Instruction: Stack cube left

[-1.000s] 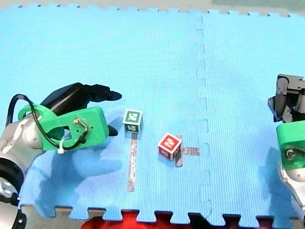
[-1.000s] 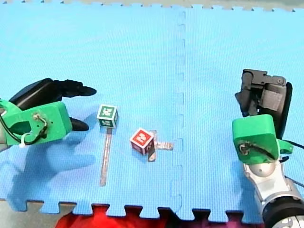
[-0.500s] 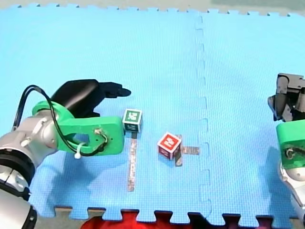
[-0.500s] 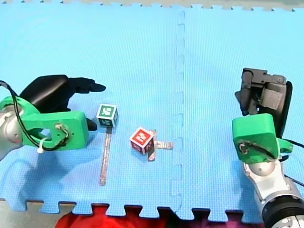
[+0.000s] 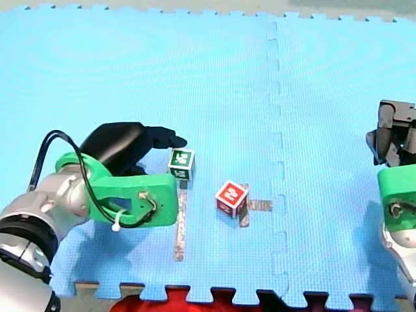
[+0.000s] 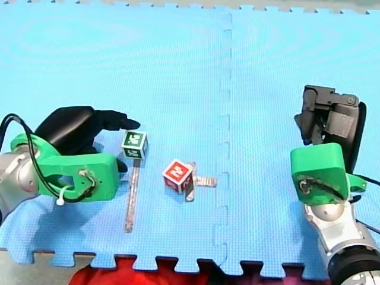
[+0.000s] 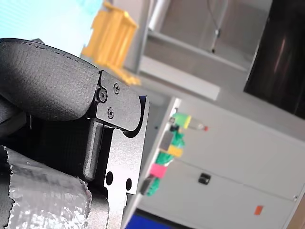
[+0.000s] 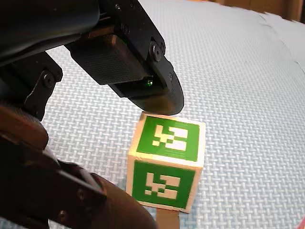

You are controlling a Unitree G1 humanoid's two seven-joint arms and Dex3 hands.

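Left hand (image 5: 127,144), fingers apart, brackets the green cube (image 5: 181,163) left of centre, unclamped. Red cube (image 5: 231,197), lower right of it, sits turned cornerwise. Right hand (image 6: 328,122), right edge: open and empty.

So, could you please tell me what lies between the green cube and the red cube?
Only bare blue mat separates the green cube from the red cube, as both head views show.
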